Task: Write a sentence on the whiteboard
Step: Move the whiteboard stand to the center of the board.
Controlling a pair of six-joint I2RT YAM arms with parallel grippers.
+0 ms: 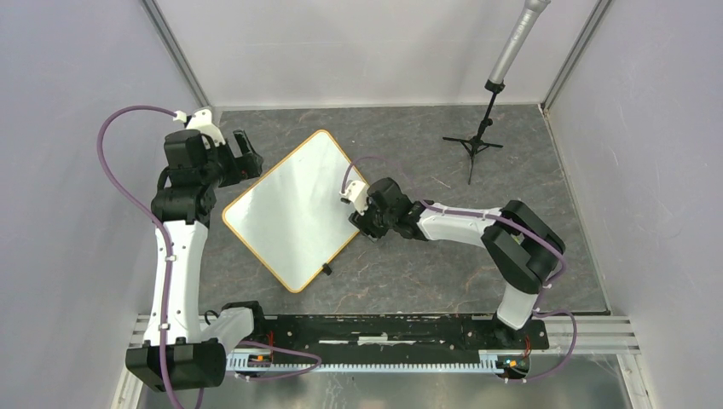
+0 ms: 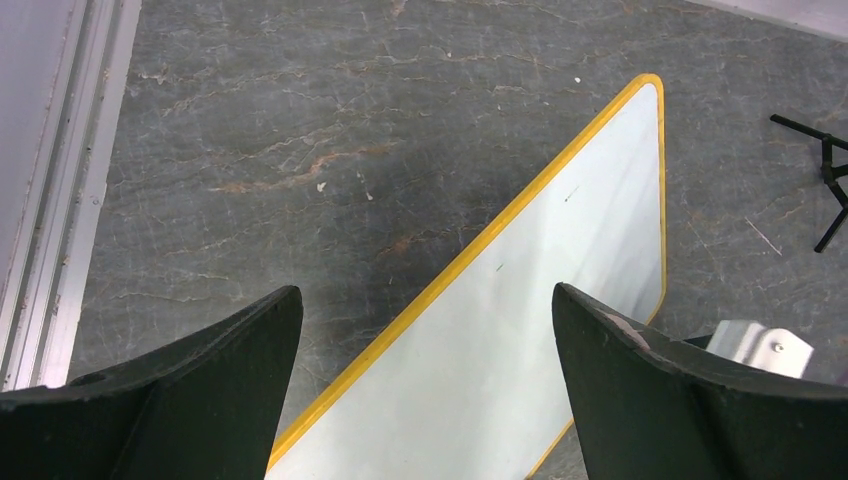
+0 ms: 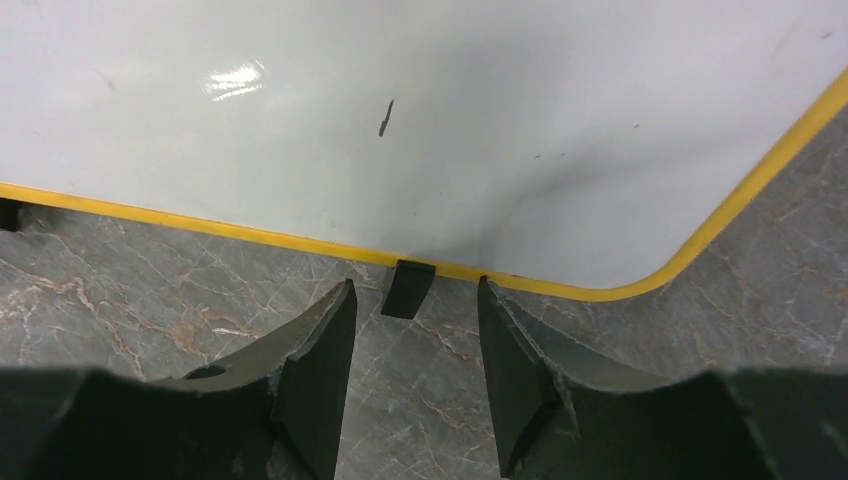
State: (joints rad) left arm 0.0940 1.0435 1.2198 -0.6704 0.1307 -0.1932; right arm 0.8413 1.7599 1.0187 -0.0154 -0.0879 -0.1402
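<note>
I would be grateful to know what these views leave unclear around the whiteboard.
Right wrist view: whiteboard mostly cut off by the top edge; its dark mark too small to read.
Same view: one clip cut by the left edge.
Top view: right tool hidden under its own wrist.

Whiteboard (image 1: 294, 209) flat on the table (image 1: 409, 273), left gripper (image 1: 249, 158) just beside its far-left edge, right gripper (image 3: 414, 310) at its right edge facing a clip (image 3: 408, 288), tripod stand (image 1: 476, 143) behind, well apart.

No text, label, brand, number or sign can be read in any view. The whiteboard (image 1: 294, 209) carries only a short dark stroke (image 3: 385, 118) and a few faint specks, none of them forming a letter or figure.
</note>
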